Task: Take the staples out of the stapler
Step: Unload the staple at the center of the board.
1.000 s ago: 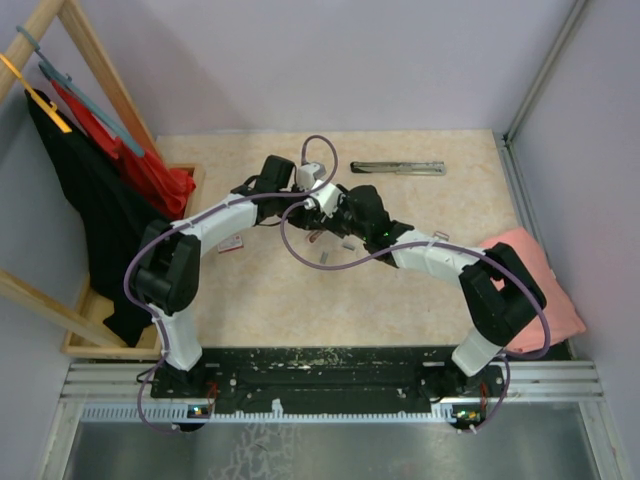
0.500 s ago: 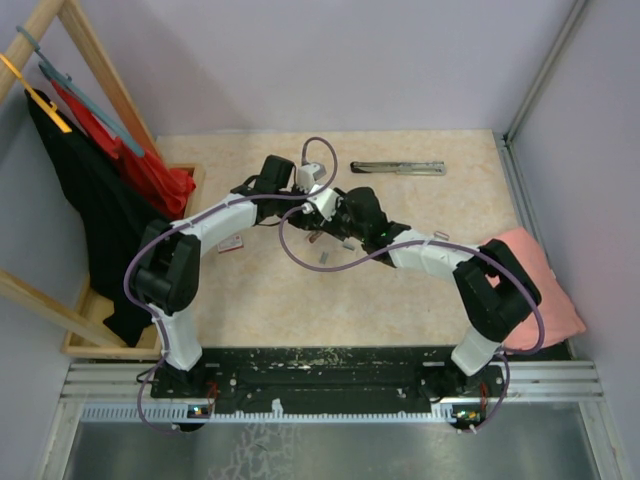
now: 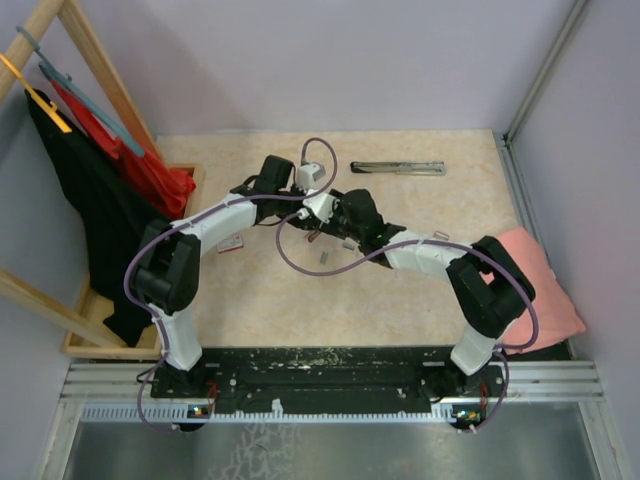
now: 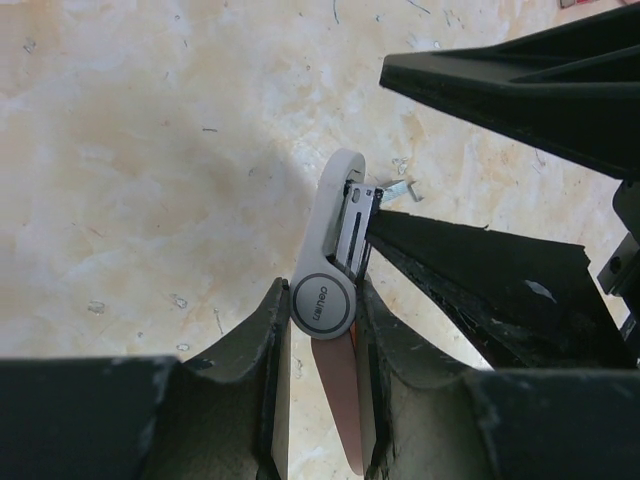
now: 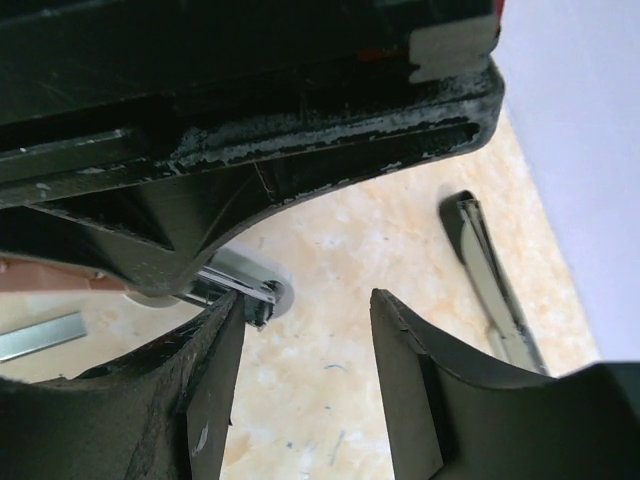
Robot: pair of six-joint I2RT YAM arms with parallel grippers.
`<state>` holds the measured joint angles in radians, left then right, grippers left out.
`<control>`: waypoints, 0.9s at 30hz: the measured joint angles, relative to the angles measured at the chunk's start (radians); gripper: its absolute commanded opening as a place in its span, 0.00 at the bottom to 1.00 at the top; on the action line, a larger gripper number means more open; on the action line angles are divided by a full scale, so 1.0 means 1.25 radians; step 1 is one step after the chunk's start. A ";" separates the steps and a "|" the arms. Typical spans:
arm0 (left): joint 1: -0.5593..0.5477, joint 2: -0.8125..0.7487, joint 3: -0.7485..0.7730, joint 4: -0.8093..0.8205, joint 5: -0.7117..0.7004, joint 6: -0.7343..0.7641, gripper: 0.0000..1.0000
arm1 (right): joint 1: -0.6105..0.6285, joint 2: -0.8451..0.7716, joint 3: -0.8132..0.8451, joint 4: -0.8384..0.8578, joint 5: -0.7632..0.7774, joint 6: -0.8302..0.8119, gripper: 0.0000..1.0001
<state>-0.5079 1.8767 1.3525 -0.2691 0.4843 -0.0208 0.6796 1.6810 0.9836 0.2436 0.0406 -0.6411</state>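
A small white stapler with a pinkish base sits clamped between the fingers of my left gripper, which is shut on its round hinge end. Its metal magazine shows along one side. My right gripper stands open, its left finger against the magazine's front end and nothing between its fingers. A tiny grey metal piece sticks out at the stapler's nose. A short grey strip of staples lies on the table just in front of both grippers; the right wrist view catches it too.
A long thin silver bar lies at the back of the table. A small red-and-white box sits by the left arm. A pink cloth covers the right edge. A wooden rack with red and black clothes stands at the left.
The right arm has shifted slightly left, bringing its gripper closer to the stapler. The left gripper keeps its hold and has not moved.
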 measured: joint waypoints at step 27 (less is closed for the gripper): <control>-0.023 -0.003 -0.010 0.051 -0.347 0.106 0.00 | -0.058 -0.169 -0.012 -0.042 0.047 -0.033 0.54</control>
<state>-0.5373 1.8732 1.3396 -0.2050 0.0509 0.1112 0.6067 1.4693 0.9684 0.1909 0.0994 -0.6827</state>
